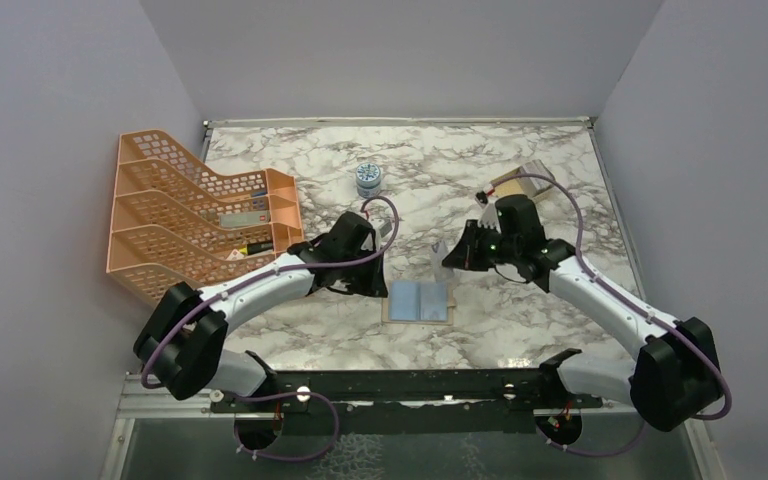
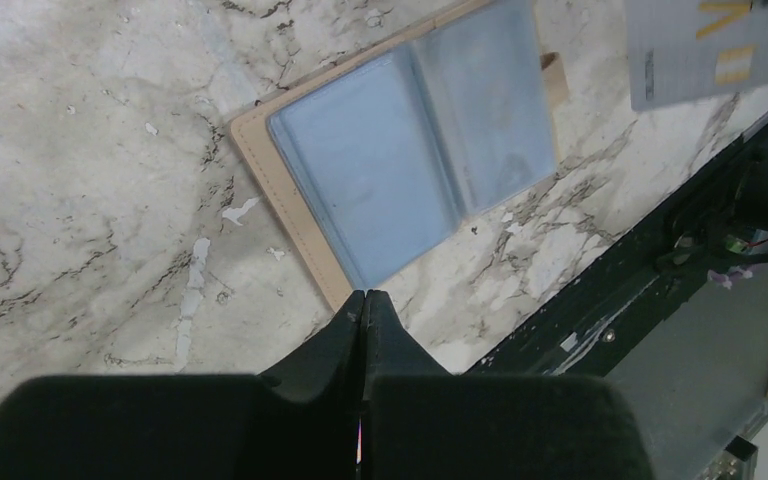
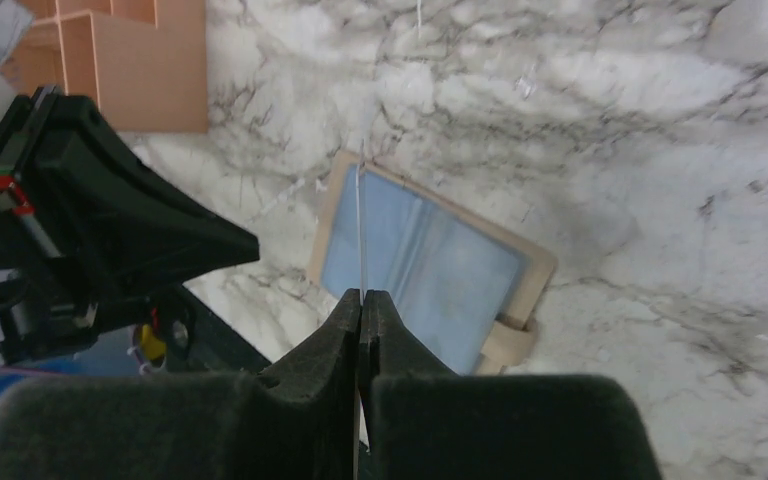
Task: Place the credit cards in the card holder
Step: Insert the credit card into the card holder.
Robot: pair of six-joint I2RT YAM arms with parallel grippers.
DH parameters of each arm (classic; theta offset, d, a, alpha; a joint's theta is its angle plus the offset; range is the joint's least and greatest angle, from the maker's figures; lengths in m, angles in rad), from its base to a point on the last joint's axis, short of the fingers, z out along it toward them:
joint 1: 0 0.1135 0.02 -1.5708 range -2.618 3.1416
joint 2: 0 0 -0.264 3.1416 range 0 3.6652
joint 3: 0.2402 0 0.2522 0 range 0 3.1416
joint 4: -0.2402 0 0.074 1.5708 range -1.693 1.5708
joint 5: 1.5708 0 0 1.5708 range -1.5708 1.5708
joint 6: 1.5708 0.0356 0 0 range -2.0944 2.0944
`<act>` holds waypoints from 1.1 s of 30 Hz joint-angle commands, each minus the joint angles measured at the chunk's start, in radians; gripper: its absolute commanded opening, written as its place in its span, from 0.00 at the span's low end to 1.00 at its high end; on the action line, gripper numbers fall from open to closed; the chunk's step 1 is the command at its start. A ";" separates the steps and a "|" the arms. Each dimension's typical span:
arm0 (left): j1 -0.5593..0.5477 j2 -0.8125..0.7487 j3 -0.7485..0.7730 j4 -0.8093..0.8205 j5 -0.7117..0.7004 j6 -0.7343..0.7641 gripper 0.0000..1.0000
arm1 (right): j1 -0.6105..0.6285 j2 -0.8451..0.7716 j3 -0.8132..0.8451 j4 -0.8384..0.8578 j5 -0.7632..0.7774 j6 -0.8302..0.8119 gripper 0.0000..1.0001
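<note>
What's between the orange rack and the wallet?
The shut left gripper sits between the orange rack and the open card holder, as the top view shows.

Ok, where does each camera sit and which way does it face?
Top external: above and behind the arm bases, facing down on the marble table; both arms show.
Left wrist: on the left arm, facing down past the shut left gripper at the open card holder.
Right wrist: on the right arm, facing down past the right gripper pinching a credit card edge-on.
Shared: all three see the card holder.
</note>
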 commanded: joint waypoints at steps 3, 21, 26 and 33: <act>0.003 0.081 -0.060 0.124 0.021 -0.048 0.00 | 0.042 -0.003 -0.138 0.195 -0.148 0.141 0.01; 0.004 0.169 -0.115 0.238 0.065 -0.087 0.00 | 0.077 0.080 -0.271 0.315 -0.148 0.231 0.01; 0.003 0.176 -0.119 0.237 0.067 -0.087 0.00 | 0.078 0.113 -0.282 0.335 -0.138 0.243 0.01; 0.002 0.173 -0.127 0.220 0.032 -0.082 0.00 | 0.081 0.148 -0.292 0.368 -0.155 0.262 0.01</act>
